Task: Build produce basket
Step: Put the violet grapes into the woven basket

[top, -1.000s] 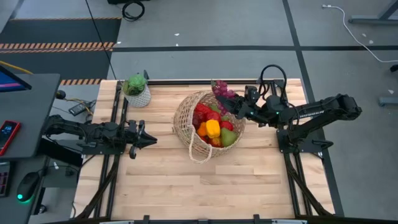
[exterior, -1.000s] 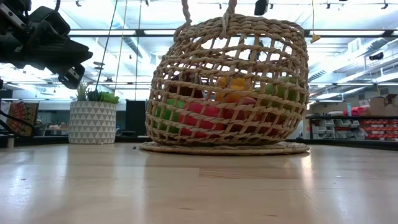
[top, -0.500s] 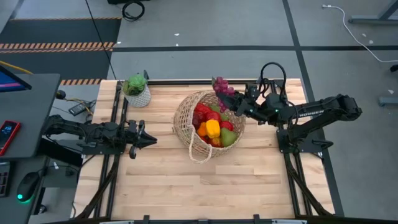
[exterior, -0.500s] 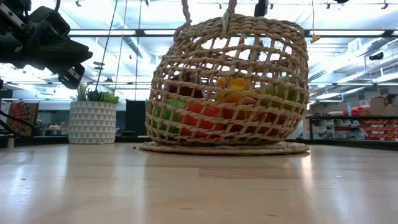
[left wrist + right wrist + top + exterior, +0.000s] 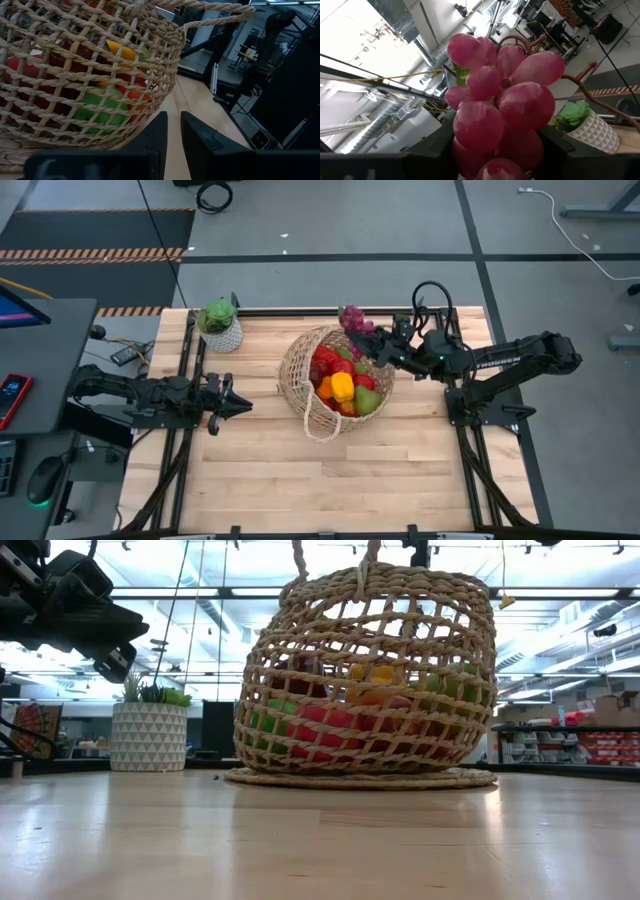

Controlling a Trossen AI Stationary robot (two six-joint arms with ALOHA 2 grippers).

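Observation:
The tan wicker basket (image 5: 300,376) stands on its flat base mid-table, also in the low view (image 5: 365,670) and the left wrist view (image 5: 75,75). In it lie red and yellow peppers (image 5: 343,387), red apples and a green pear (image 5: 368,401). My right gripper (image 5: 369,341) is above the basket's far right rim, shut on a bunch of purple-red grapes (image 5: 354,320) (image 5: 505,105). My left gripper (image 5: 240,406) is shut and empty, left of the basket and pointing at it. My right gripper pinches the grape bunch between its two fingers (image 5: 437,152), which stand on either side of the bunch's near end (image 5: 495,165). The fingers come nearly level from the table's right. The bunch sticks out past the fingertips, lifted clear above the basket's far rim.
A small white patterned pot with a green plant (image 5: 220,326) stands at the far left of the table, also in the low view (image 5: 148,736). Bare wood lies in front of the basket toward the near edge.
My right gripper has shifted a little toward the table's far edge with the grapes, which stay clear above the basket's far rim.

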